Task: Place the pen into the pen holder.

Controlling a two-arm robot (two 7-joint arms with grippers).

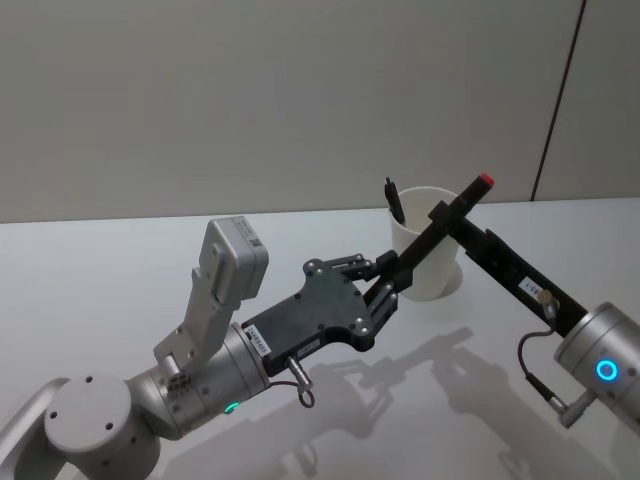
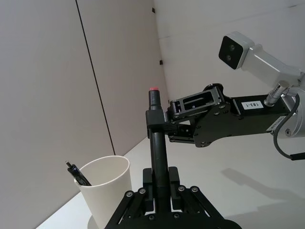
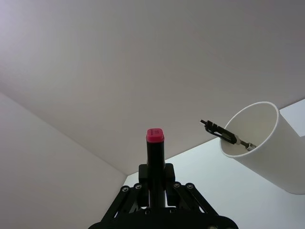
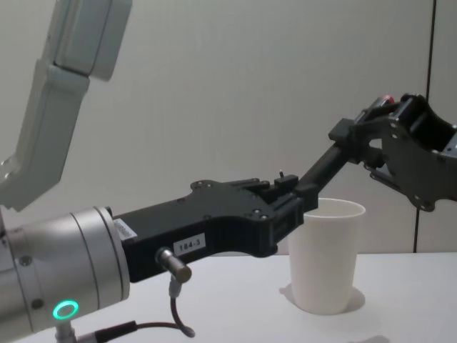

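A black pen with a red end cap (image 1: 440, 224) is seen held by both grippers at once above a white table (image 1: 120, 270). The left gripper (image 1: 392, 276) is closed on the pen's lower end, its fingers (image 2: 153, 187) pressed against the barrel on either side, while the right gripper (image 1: 447, 214) is clamped around the barrel higher up, just below the red cap, which stands clear beyond its fingers (image 3: 143, 172). The pen is tilted, rising from the left fingers toward the right ones. The white paper cup serving as pen holder (image 1: 428, 243) is seen standing upright on the table just beyond and below the pen's barrel, between the two sets of fingers in the chest view (image 4: 325, 254). A second dark pen (image 1: 394, 200) is already leaned inside the cup, its tip projecting over the rolled rim.
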